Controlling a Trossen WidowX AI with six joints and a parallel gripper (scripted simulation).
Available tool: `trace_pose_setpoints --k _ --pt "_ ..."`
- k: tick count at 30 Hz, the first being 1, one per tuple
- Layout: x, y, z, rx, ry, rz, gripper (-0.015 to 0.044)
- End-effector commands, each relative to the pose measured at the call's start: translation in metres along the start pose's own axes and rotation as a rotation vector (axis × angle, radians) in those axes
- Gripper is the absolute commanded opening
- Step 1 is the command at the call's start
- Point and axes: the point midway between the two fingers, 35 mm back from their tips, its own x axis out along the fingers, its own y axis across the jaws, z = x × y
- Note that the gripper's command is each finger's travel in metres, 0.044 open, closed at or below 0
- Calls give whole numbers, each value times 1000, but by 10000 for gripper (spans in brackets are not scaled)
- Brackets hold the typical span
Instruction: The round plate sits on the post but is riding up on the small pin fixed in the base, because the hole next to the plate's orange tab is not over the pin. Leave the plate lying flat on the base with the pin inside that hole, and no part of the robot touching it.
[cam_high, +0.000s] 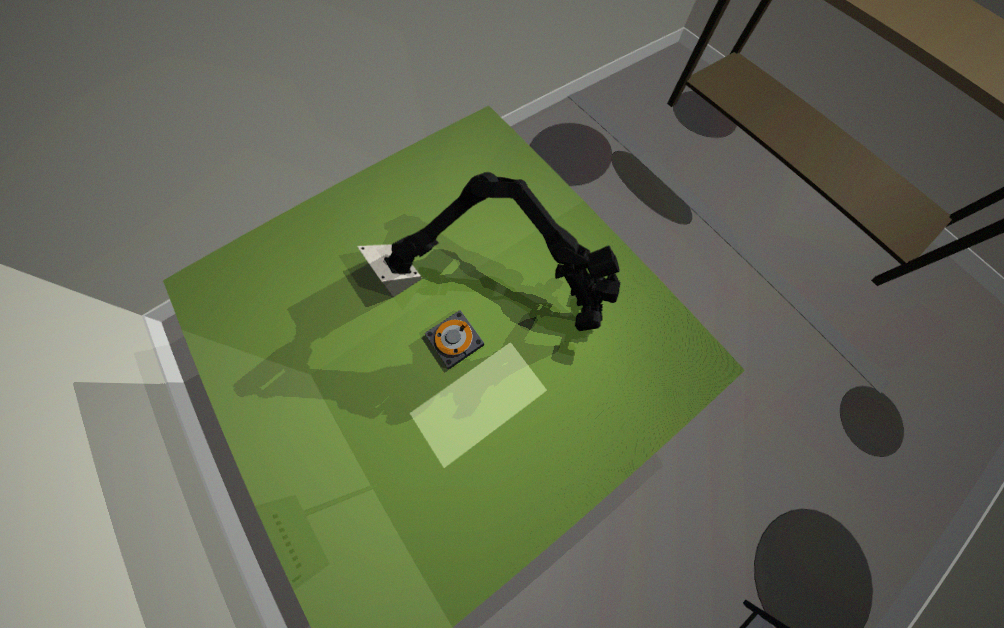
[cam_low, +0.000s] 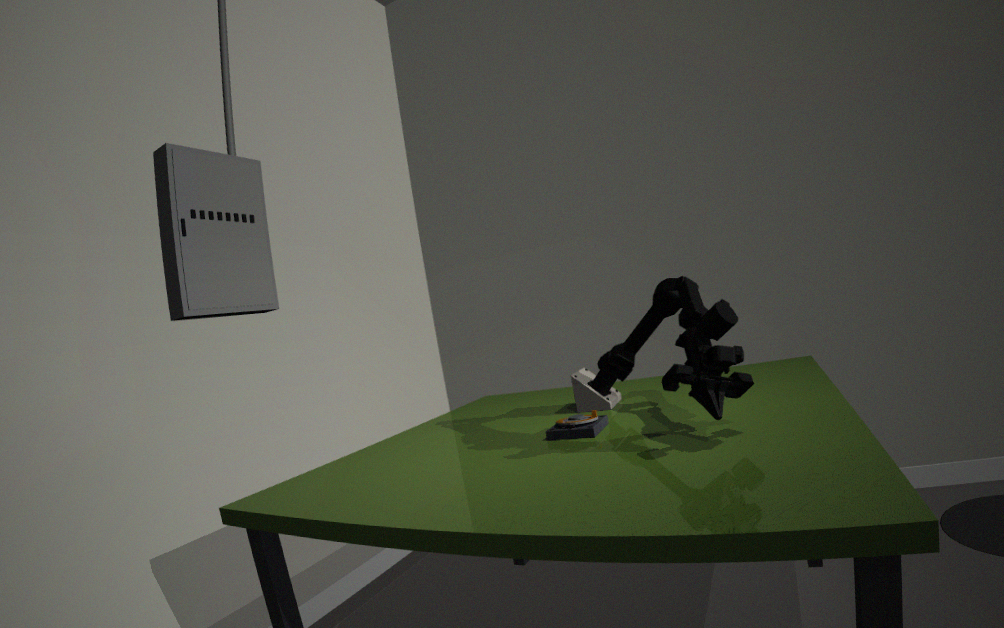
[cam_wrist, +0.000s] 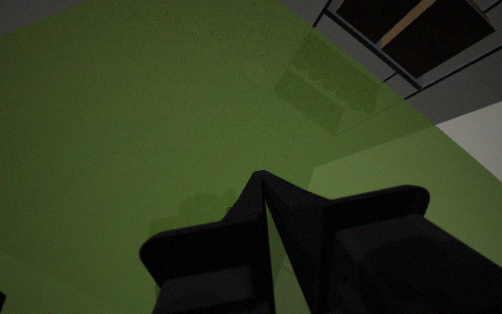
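Green table (cam_high: 607, 414) carries the dark base (cam_high: 453, 339) near its middle, the round plate (cam_high: 453, 336) on it with the orange tab pointing toward the shelf. Jaws (cam_high: 586, 320) are pinched fully together on nothing, hanging over bare table well apart from the plate, which lies off to their side, toward the wall cabinet.

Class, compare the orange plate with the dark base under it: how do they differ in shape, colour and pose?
Shape: the plate is a round ring; the base is a square block.
Colour: the plate is orange around a grey centre; the base is dark grey.
Pose: in the exterior view the plate looks slightly tilted, while the base lies flat on the table.
Shared: they sit stacked together, and the shut hand hangs apart from both.
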Motion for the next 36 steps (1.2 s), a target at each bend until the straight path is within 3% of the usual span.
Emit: trace_pose_setpoints --k 1,13,17,23,36 --pt "-22 -55 -46 37 154 -68 0" --pt "-125 -144 -197 336 569 -105 0" --pt "-181 -143 -256 531 696 -44 0" --pt "-225 -121 -290 744 748 57 0" --pt "-202 -111 -307 753 748 61 0"
